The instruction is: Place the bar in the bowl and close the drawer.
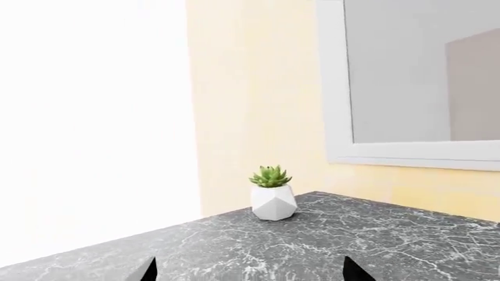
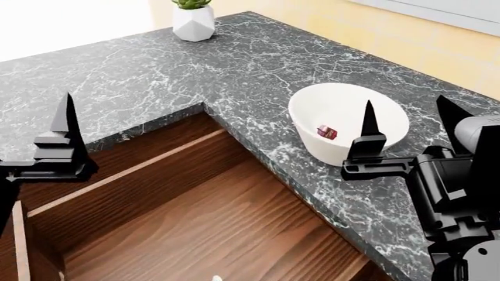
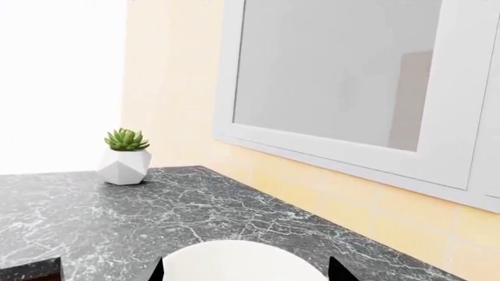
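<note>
Marble counter (image 2: 156, 64) is bearing the bowl (image 2: 349, 119), with the bar (image 2: 326, 132) lying inside. Right gripper (image 2: 410, 126) is hovering just beside the bowl, jaws spread wide and empty. Left gripper (image 2: 67, 134) is poised over the open drawer (image 2: 195, 216); its jaws are spread wide.

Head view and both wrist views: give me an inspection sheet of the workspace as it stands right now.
Surface: dark marble counter, L-shaped around the drawer.
Job's things: bar lies inside the bowl; drawer stands open, its floor almost bare.
Clutter: potted succulent at the counter's far corner; small white thing at the drawer's near edge.
Hands: left hand open, empty; right hand open, empty, near the bowl.
Cables: nothing seen.
Surroundings: yellow wall, white-framed window.
</note>
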